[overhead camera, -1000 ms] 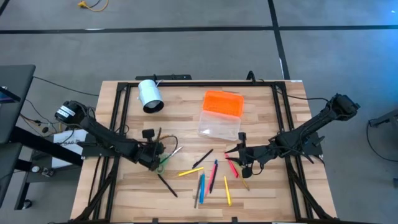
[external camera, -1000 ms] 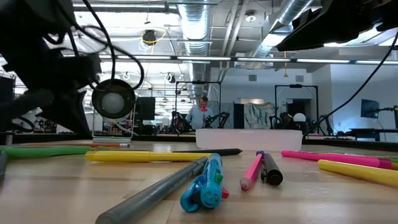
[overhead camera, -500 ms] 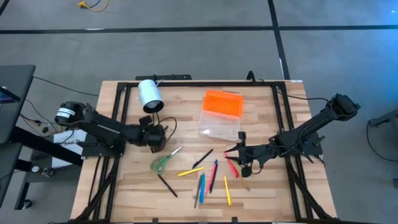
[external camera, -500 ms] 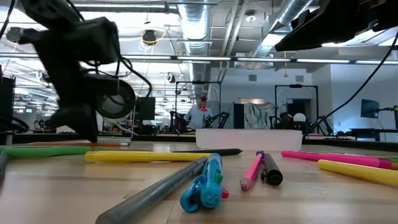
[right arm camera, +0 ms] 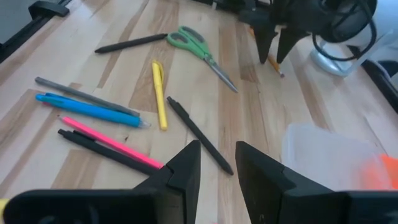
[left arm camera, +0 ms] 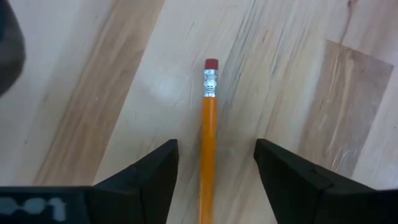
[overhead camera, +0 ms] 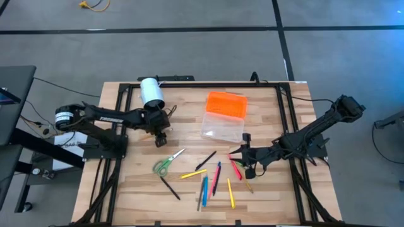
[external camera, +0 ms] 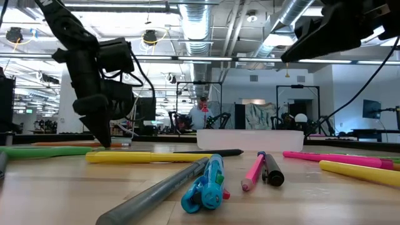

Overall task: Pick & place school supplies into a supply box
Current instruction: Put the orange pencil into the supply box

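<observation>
While the left gripper [overhead camera: 160, 140] hangs low over the counter [overhead camera: 271, 195] just in front of the white cylinder [overhead camera: 151, 94], its jaws stand wide apart with an orange pencil [left arm camera: 208, 140] lying loose on the wood between the fingertips [left arm camera: 155, 171], eraser end pointing away from the wrist; nothing is gripped. Green-handled scissors [overhead camera: 167, 161] lie on the counter a little nearer the front edge than that gripper, apart from it. Across the middle front of the counter the pens and pencils are scattered: a yellow pen [overhead camera: 193, 173], a black pen [overhead camera: 205, 160], a blue pen [overhead camera: 205, 189], a pink pencil [overhead camera: 216, 178], another yellow one [overhead camera: 230, 193] and a dark pen [overhead camera: 169, 187]. Behind them sits the supply box [overhead camera: 224, 125], its clear body open and the orange lid [overhead camera: 226, 104] lying back toward the far edge. At the right end of the scatter the right gripper [overhead camera: 247, 165] is raised, its jaws partly open and empty in the wrist view, with red pens [overhead camera: 236, 169] just beside it
</observation>
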